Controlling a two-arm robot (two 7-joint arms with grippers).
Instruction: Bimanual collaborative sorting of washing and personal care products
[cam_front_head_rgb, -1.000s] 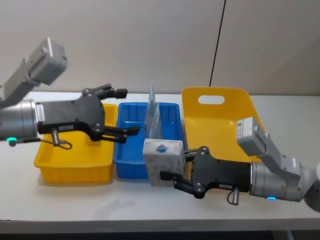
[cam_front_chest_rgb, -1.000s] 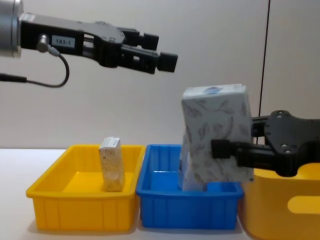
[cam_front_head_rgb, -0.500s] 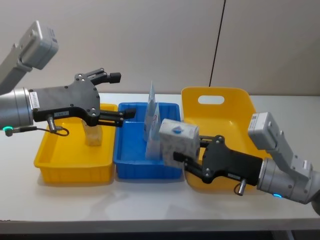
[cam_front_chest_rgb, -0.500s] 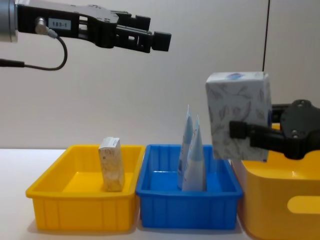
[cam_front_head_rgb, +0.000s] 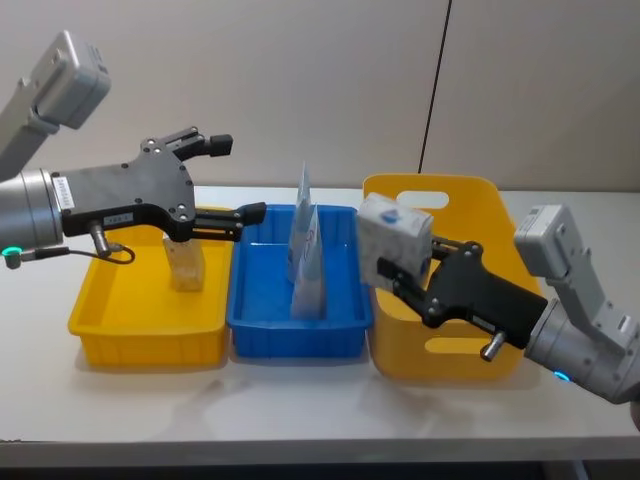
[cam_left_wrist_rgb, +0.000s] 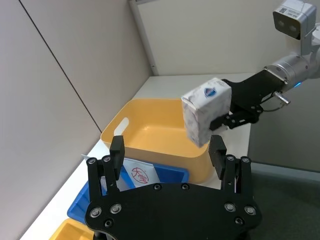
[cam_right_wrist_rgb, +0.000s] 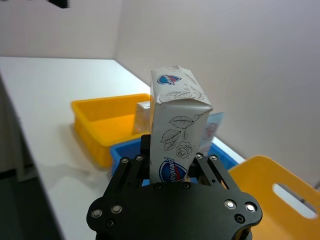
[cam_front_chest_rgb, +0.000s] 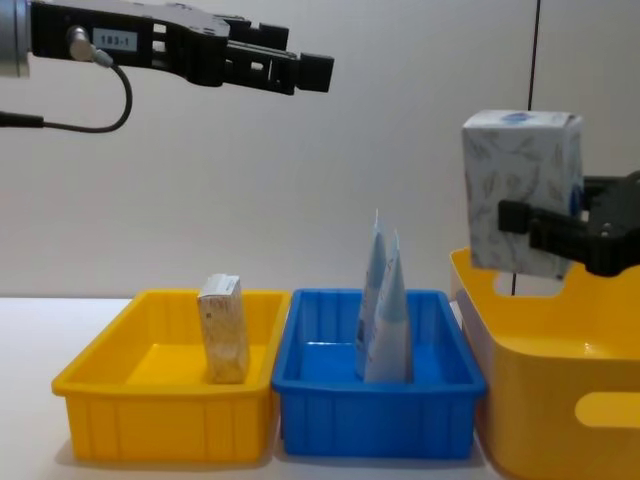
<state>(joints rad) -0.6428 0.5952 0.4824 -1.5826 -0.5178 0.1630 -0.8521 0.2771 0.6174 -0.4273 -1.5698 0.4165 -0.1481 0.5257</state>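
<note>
Head: clamped white soft pack (cam_front_head_rgb: 393, 238) in right hand (cam_front_head_rgb: 405, 265) above yellow basket (cam_front_head_rgb: 450, 345), unreleased. Left wrist: spread left hand (cam_left_wrist_rgb: 167, 148) wide, empty. Chest: found pale-blue tubes (cam_front_chest_rgb: 385, 310) upright in blue tray (cam_front_chest_rgb: 375, 425), beige pack (cam_front_chest_rgb: 223, 328) in yellow tray (cam_front_chest_rgb: 160, 430); seemingly sorted already.

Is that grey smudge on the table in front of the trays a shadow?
Head view: yes, a faint, soft-edged shadow on the table before the blue tray. Chest view: a thin dark shadow under the yellow tray. Left wrist view: the white pack in the right gripper is brighter on top than on its sides.
</note>
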